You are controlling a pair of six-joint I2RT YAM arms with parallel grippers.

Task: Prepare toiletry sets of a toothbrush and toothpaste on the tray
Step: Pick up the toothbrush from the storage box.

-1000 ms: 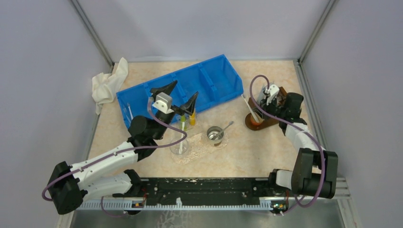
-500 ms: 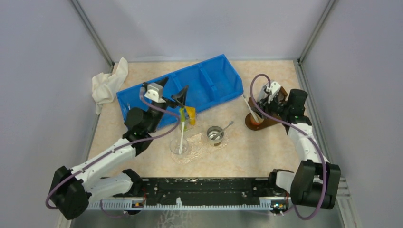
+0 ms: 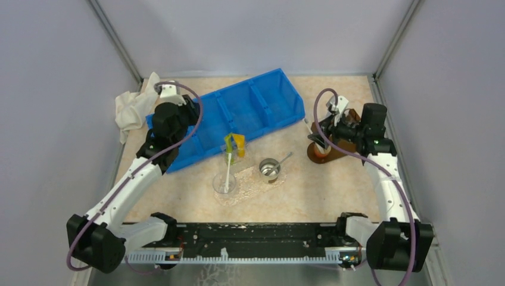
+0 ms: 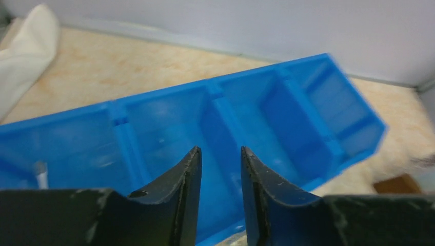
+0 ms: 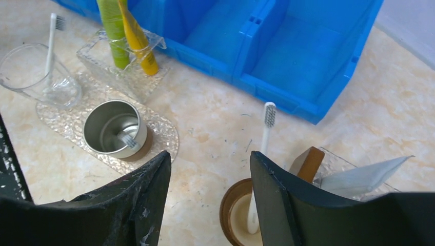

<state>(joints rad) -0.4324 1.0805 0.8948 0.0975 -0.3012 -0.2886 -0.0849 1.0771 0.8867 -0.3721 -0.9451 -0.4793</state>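
The left fingers [image 4: 191, 171] had swung from near the toothpaste tubes back over the blue bin [image 4: 287, 113], narrower now but parted on nothing. The right fingers [image 5: 154, 179] had spread wide, leaving the toothbrush [image 5: 265, 136] standing free between them in the brown cup [image 5: 231, 205].

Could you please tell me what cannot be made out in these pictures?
- Left claw: in the top view, hidden under its own wrist.
- White stub in the bin: left wrist view, blurred, cut by a finger.
- Brown cup and white tube: right wrist view, partly behind the right claw.
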